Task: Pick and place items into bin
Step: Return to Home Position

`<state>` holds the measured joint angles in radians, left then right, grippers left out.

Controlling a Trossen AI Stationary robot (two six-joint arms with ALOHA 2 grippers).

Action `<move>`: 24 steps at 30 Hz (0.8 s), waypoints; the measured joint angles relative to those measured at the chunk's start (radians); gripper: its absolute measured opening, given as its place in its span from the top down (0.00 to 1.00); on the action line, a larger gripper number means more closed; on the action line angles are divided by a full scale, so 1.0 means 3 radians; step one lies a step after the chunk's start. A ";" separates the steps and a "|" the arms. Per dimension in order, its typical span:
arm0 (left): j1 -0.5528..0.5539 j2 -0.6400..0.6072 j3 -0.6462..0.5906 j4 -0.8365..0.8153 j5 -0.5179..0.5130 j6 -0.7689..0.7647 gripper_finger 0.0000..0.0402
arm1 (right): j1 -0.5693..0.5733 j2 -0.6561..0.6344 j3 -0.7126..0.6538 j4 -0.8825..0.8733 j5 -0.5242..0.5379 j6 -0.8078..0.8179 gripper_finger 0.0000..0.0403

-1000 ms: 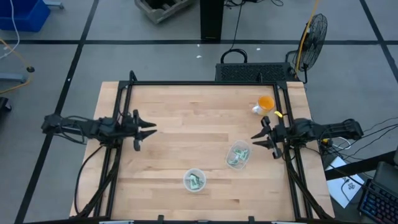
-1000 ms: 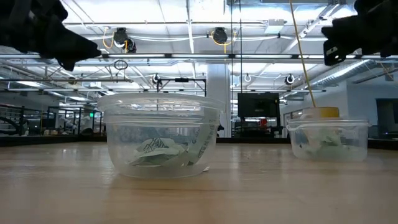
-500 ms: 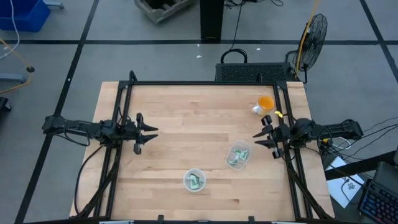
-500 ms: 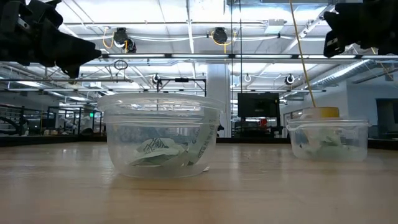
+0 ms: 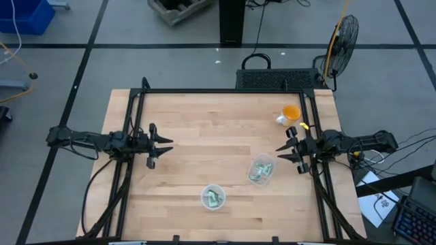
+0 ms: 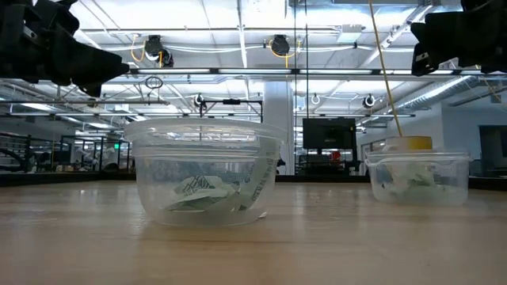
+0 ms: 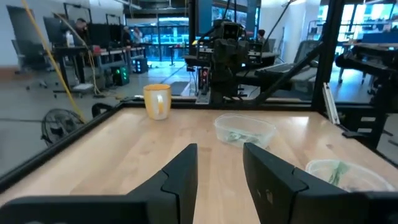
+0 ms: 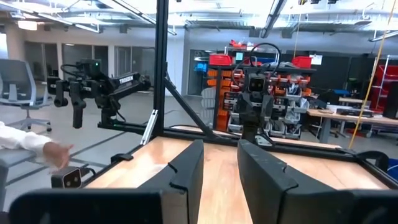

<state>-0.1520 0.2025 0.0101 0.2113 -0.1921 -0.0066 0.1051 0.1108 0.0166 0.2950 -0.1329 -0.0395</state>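
Note:
Small green-and-white wrapped pieces (image 5: 214,199) lie in a clear round cup (image 5: 212,197) near the table's near edge. More pieces (image 5: 259,173) lie in a second clear cup (image 5: 261,169), right of the middle. In the low view the near cup (image 6: 204,172) and the farther cup (image 6: 418,178) both stand on their bases. My left gripper (image 5: 165,144) (image 7: 219,180) hovers open over the left side. My right gripper (image 5: 281,151) (image 8: 221,180) hovers open just right of the second cup. Both are above cup height, left (image 6: 103,67) and right (image 6: 424,47).
An orange cup (image 5: 291,113) (image 7: 157,101) stands near the far right corner, behind the second clear cup. A black frame (image 5: 225,90) runs around the table's edges. A person's hand and white sleeve (image 8: 37,146) show beside the table in the right wrist view.
My left gripper has shifted slightly toward the table's middle and then held still. My right gripper has kept about the same height. Both have stayed open. The cups and their pieces have not moved.

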 joint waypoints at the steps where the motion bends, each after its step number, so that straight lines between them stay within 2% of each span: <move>1: 0.0000 0.0000 0.0000 0.0003 0.0000 0.0031 0.67 | 0.0000 0.0000 0.0000 -0.0003 0.0000 0.0006 0.77; 24: 0.0000 0.0000 0.0000 0.0005 -0.0001 -0.0082 0.67 | 0.0000 0.0000 -0.0005 -0.0002 0.0001 0.0003 0.77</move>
<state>-0.1520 0.2024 0.0101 0.2127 -0.1925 -0.0311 0.1051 0.1108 0.0151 0.2943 -0.1326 -0.0387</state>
